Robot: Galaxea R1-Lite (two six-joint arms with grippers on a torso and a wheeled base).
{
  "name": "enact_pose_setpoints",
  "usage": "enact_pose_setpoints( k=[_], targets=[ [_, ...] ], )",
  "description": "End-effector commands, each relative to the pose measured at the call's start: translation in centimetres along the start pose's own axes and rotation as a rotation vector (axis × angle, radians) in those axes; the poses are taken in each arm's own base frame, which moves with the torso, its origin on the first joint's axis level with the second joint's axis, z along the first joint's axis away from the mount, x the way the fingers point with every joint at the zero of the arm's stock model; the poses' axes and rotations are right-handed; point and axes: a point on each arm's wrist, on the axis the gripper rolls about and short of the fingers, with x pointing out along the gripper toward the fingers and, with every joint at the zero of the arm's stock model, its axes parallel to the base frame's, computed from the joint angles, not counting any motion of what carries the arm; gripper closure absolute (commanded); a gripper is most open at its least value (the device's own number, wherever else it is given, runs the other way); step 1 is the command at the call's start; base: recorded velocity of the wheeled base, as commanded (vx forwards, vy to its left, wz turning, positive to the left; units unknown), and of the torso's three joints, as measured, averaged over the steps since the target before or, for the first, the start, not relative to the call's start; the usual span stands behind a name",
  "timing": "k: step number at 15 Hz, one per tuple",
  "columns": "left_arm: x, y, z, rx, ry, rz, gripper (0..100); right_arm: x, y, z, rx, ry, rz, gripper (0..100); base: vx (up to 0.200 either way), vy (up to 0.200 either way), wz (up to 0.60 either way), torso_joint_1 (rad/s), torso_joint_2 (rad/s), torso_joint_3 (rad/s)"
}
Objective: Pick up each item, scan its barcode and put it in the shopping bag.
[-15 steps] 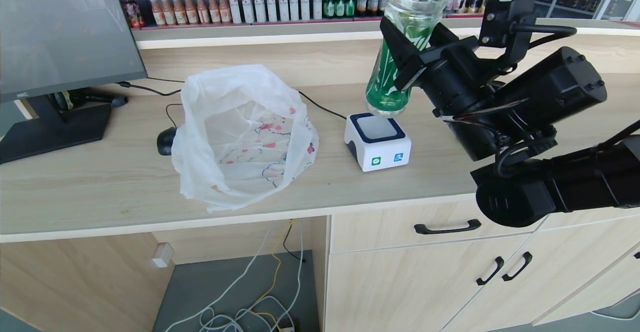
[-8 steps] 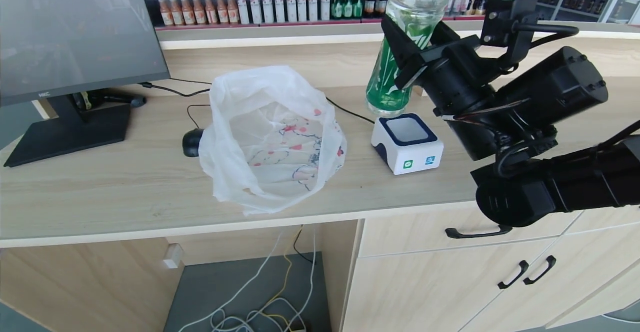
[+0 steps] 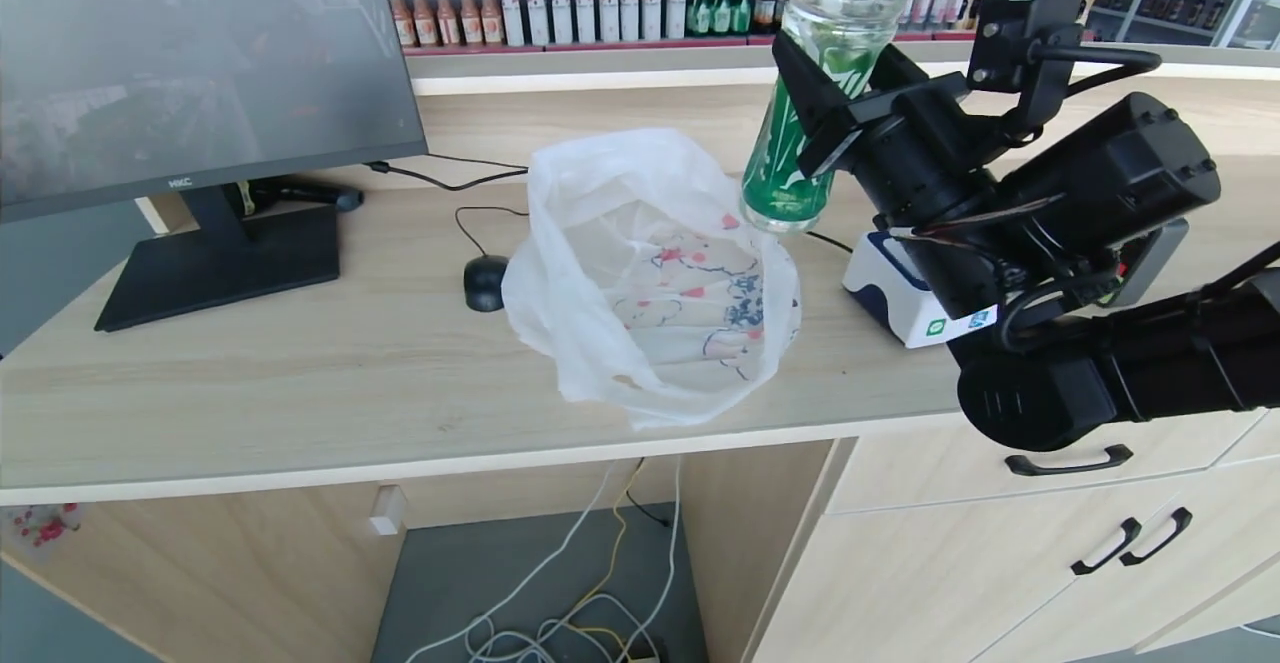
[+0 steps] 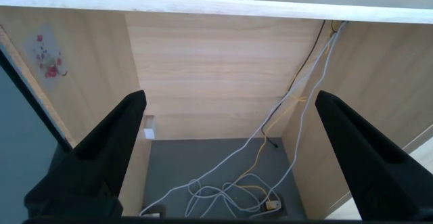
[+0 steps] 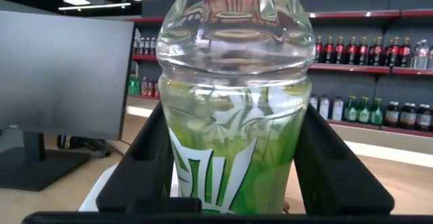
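A clear bottle (image 3: 800,143) with a green label hangs upright in the air, my right gripper (image 3: 835,78) shut on its middle. It hovers over the right rim of the white shopping bag (image 3: 650,273), which stands open on the wooden counter (image 3: 300,373). The white and blue scanner (image 3: 895,288) sits just right of the bag, partly hidden by my right arm. In the right wrist view the bottle (image 5: 233,136) stands between the black fingers (image 5: 135,170). My left gripper (image 4: 230,156) hangs open below the counter's edge, holding nothing.
A monitor (image 3: 190,53) on its stand occupies the counter's left, with a black mouse (image 3: 485,283) beside the bag. Bottles line a shelf (image 3: 600,13) behind. Loose cables (image 4: 257,176) lie in the opening under the counter; drawers (image 3: 1070,463) are on the right.
The head view has swung left, so everything slid right. Against the counter, the bottle in my right gripper has gone from above the scanner to above the bag's right rim.
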Motion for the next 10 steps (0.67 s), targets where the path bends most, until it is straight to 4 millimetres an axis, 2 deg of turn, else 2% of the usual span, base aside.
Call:
enact_pose_setpoints(
  k=[1, 5, 10],
  targets=[
    [0.0, 0.0, 0.0, 0.0, 0.0, 0.0, 0, 0.0, 0.0, 0.2, -0.001, 0.0, 0.0, 100, 0.0, 0.2, 0.0, 0.002, 0.0, 0.007],
    [0.0, 0.0, 0.0, 0.0, 0.0, 0.0, 0, 0.5, 0.1, -0.1, 0.003, 0.054, 0.007, 100, 0.0, 0.0, 0.0, 0.0, 0.0, 0.0],
    [0.0, 0.0, 0.0, 0.0, 0.0, 0.0, 0, 3.9, 0.2, -0.4, 0.001, 0.128, -0.004, 100, 0.0, 0.0, 0.0, 0.0, 0.0, 0.0]
  ],
)
